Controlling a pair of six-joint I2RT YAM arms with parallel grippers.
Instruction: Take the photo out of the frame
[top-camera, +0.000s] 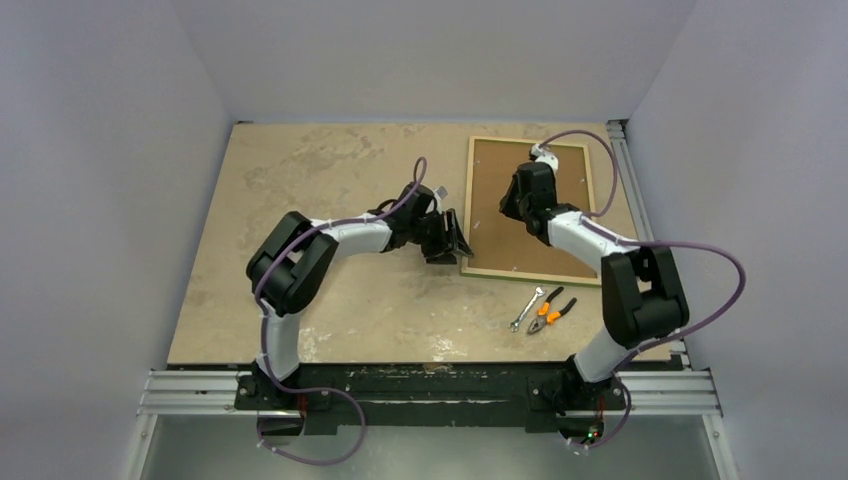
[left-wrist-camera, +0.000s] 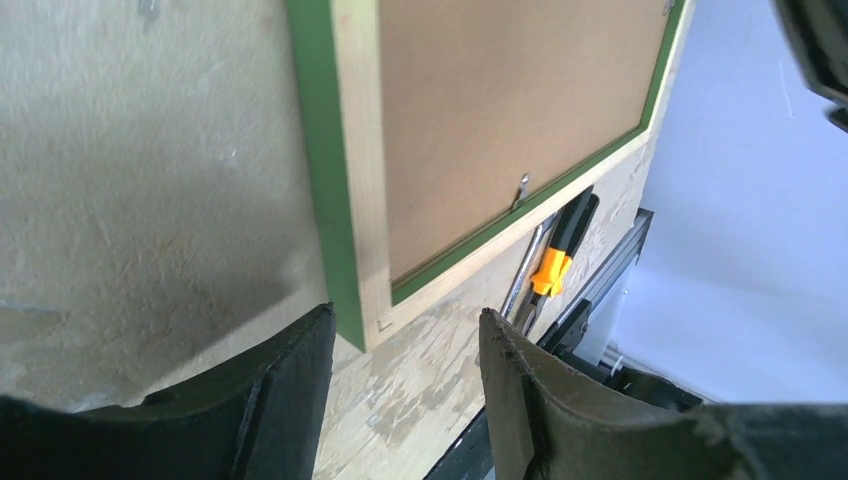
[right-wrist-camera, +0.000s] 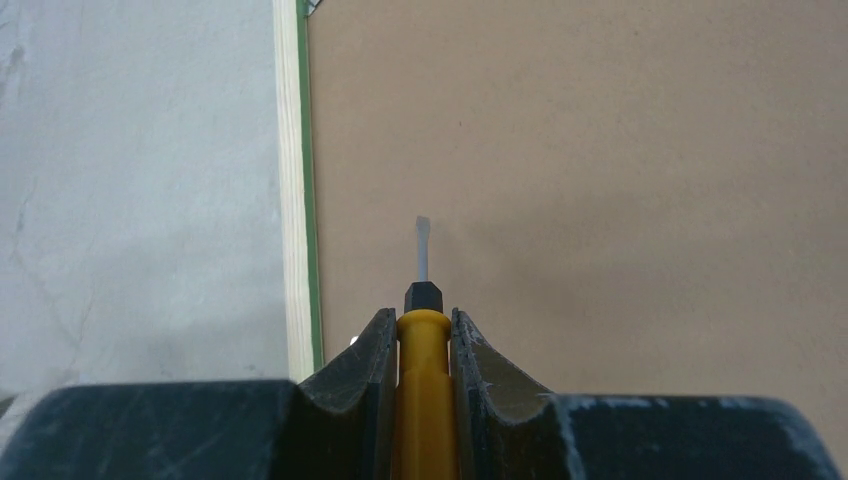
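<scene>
Left gripper (left-wrist-camera: 405, 322), jaws apart, sits at the near left corner of the face-down frame (left-wrist-camera: 325, 150); right gripper (right-wrist-camera: 417, 322) clamps a yellow screwdriver (right-wrist-camera: 423, 400) over it.

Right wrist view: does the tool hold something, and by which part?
Yes. The right tool is shut on a screwdriver, gripping its yellow handle; the blade sticks out free in front.

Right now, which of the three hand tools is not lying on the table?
The yellow-handled screwdriver, clamped between the right fingers over the frame. The wrench and the orange-handled pliers lie side by side on the table.
</scene>
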